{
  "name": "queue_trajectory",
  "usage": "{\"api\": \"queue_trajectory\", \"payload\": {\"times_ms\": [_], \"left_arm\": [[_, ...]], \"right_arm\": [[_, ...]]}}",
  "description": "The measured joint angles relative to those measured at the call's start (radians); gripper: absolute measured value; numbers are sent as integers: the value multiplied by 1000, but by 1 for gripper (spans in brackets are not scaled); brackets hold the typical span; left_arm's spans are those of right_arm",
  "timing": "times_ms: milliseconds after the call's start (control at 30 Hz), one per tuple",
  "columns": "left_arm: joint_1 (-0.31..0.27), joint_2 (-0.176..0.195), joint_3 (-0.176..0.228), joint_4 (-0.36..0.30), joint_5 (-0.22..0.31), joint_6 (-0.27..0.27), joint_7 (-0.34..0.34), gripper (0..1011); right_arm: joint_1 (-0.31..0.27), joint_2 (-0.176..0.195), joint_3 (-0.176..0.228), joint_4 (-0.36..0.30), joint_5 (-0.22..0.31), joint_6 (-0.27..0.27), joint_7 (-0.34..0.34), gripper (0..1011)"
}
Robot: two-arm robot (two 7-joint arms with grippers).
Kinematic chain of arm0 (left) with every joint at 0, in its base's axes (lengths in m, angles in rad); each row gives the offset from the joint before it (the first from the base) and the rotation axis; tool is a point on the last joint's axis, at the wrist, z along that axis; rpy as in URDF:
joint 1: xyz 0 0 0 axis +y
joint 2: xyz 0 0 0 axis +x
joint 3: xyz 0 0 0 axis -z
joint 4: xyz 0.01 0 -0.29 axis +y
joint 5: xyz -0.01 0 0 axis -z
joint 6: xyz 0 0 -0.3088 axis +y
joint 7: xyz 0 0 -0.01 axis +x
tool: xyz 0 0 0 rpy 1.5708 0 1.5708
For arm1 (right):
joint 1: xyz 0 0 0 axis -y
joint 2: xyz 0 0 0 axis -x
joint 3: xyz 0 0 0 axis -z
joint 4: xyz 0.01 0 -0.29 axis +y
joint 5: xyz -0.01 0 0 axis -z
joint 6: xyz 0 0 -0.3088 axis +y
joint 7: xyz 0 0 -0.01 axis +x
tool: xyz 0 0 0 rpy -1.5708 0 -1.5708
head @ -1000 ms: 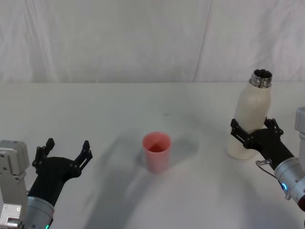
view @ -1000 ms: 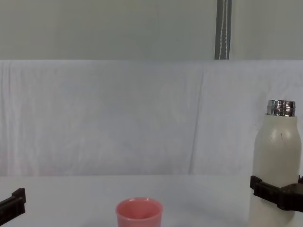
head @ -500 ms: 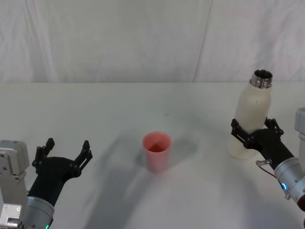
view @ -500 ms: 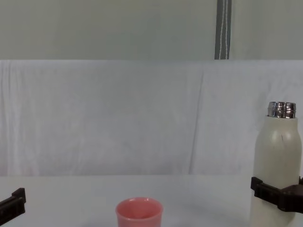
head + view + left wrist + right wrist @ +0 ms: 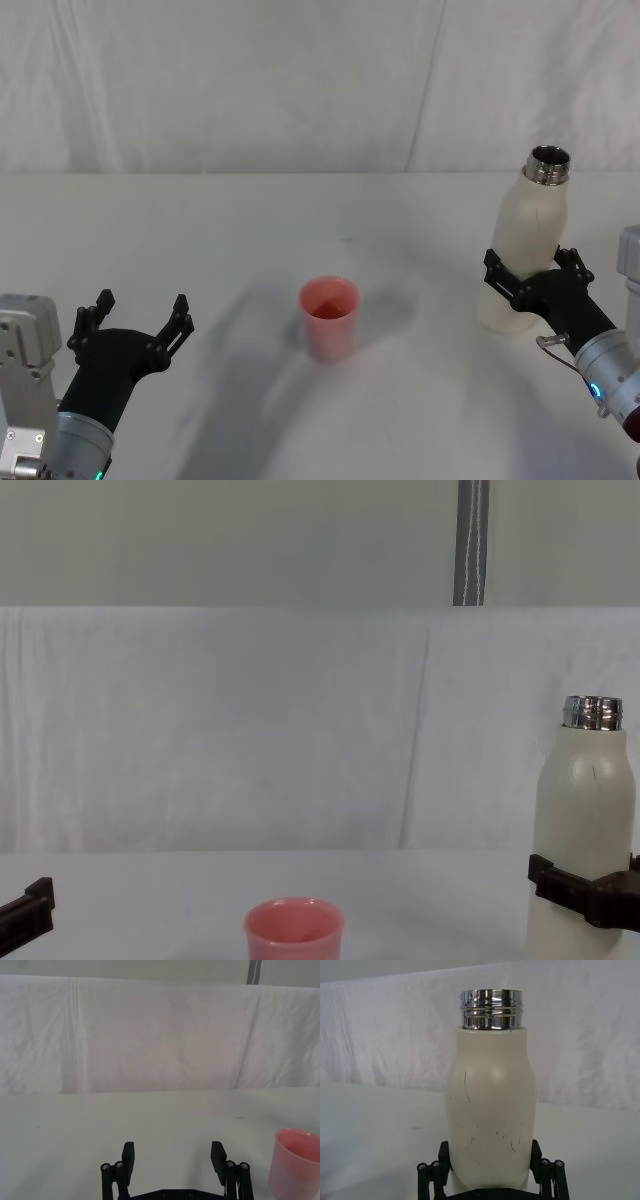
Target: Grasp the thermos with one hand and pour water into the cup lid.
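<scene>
The thermos (image 5: 530, 235), a tall cream-white bottle with an uncapped steel neck, stands upright at the right of the white table (image 5: 300, 220). My right gripper (image 5: 533, 270) is shut on its lower body, one black finger pressed against each side, as the right wrist view confirms for the thermos (image 5: 490, 1100) and gripper (image 5: 490, 1160). The pink cup lid (image 5: 329, 318) stands upright mid-table, well to the left of the thermos. My left gripper (image 5: 135, 312) hovers open and holding nothing near the front left, with the cup lid (image 5: 295, 1165) off to its side.
White cloth covers the table and hangs as a backdrop (image 5: 250, 730) behind it. A grey vertical post (image 5: 471, 540) rises beyond the backdrop. Bare tabletop lies between the cup lid (image 5: 294, 930) and the thermos (image 5: 585, 820).
The thermos has shifted by only a few pixels in the right gripper's hold, its neck sitting a touch lower in the chest view. The left gripper and the cup lid have not moved.
</scene>
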Motion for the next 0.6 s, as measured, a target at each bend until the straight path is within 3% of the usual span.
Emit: {"api": "queue_trajectory", "payload": {"times_ms": [600], "left_arm": [[0, 0, 0, 0, 0, 0, 0, 1001]], "right_arm": [[-1, -1, 1, -1, 0, 0, 0, 973]]}}
